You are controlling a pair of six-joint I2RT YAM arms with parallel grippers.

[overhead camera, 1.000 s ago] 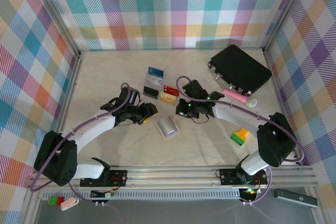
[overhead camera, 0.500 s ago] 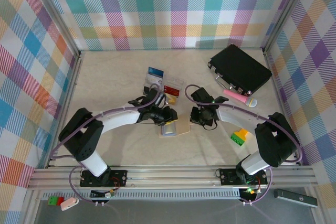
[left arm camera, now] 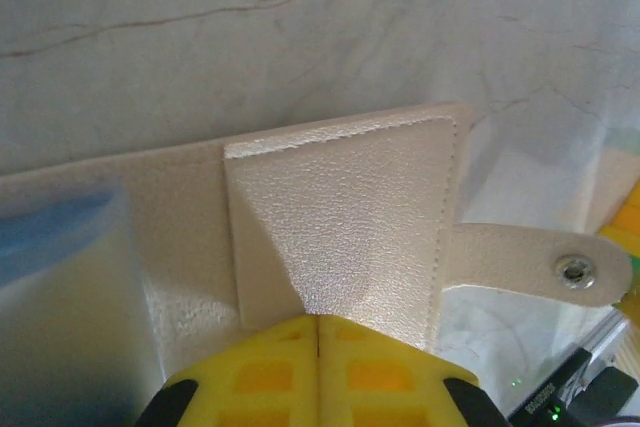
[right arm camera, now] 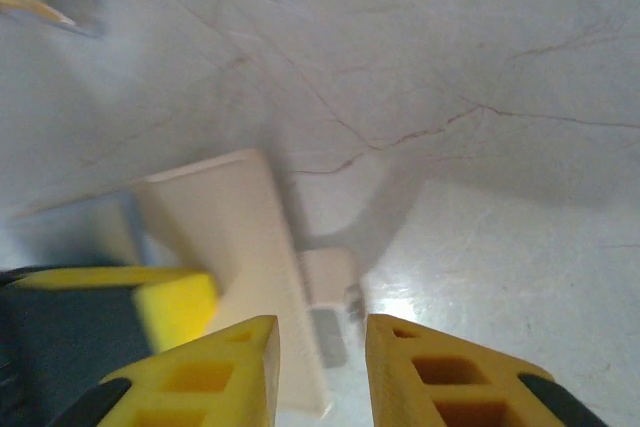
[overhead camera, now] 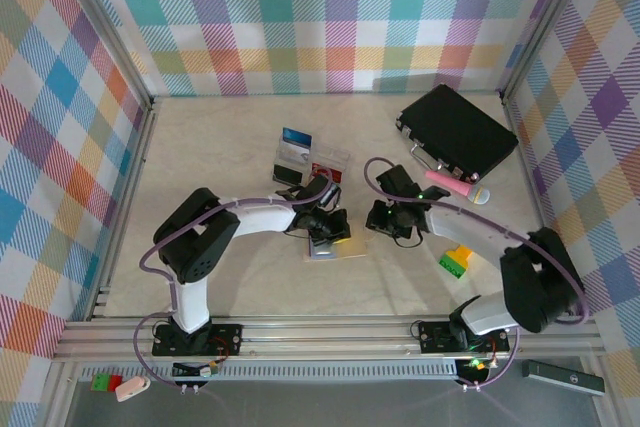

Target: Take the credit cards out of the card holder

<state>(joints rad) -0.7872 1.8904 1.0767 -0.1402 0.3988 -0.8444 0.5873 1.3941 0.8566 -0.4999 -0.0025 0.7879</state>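
Observation:
The card holder (overhead camera: 338, 250) lies open and flat on the pale table, a cream-white wallet with a snap tab (left arm camera: 540, 267). My left gripper (overhead camera: 328, 230) is over its middle. In the left wrist view that gripper (left arm camera: 318, 319) is shut, and the holder's pocket panel (left arm camera: 340, 217) creases into the line where the fingertips meet. My right gripper (overhead camera: 381, 219) hovers just right of the holder. Its jaws (right arm camera: 320, 347) are open, with the snap tab (right arm camera: 330, 277) lying below and beyond the gap. The credit cards are hidden.
A clear tray (overhead camera: 305, 162) holding small cards stands just behind the holder. A black case (overhead camera: 457, 130) sits at the back right, with a pink wand (overhead camera: 450, 185) in front of it. Yellow and green bricks (overhead camera: 457, 260) lie at the right.
My left gripper has swung right onto the card holder and shut on it. The right gripper has drawn back to the right and opened.

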